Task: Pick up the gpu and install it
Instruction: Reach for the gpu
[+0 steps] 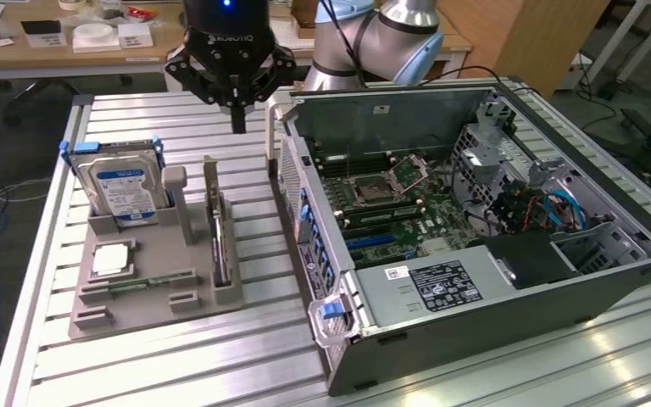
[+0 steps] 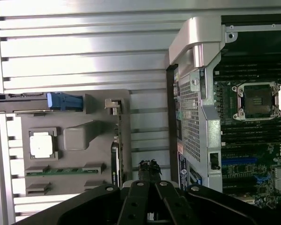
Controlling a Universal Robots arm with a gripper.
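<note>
Currently, scanning from the exterior view's left: a gray parts fixture [image 1: 150, 309] sits on the slatted alu. table [image 1: 190, 365]. At approx. 11 o'clock on the fixture, the hard drive [image 1: 122, 191] stands upright in a cradle. At 8 o'clock lie a CPU [image 1: 111, 259] and, just beside it toward 6 o'clock, a green memory stick [image 1: 133, 286], each in its own recess. Judgement: the recesses fix each part's position so the arm can find it.

At 3 o'clock on the fixture, the gpu [image 1: 220, 244] stands on edge between two gray uprights, top edge exposed. Judgement: edge-up storage gives a top-down pinch access to the card. It is seated in the fixture, not lifted, not installed.

At 12 o'clock of the exterior view, the gripper [image 1: 238, 127] hangs well above the table, past the fixture's far end, approx. in line w/ the gpu holder. Its fingers are pressed together and empty, w/ no contact on any part. In the wrist view the gripper [image 2: 150, 169] sits between the gpu [image 2: 115, 159] and the case wall.

At 3 o'clock of the exterior view, the PC case [image 1: 292, 178] lies on its side, panel off, motherboard [image 1: 393, 199] facing up. Judgement: this orientation lets a card go in from above. The blue expansion slots [image 1: 376, 242] appear vacant. The PSU [image 1: 450, 284] sits at approx. 7 o'clock in the case.
</note>
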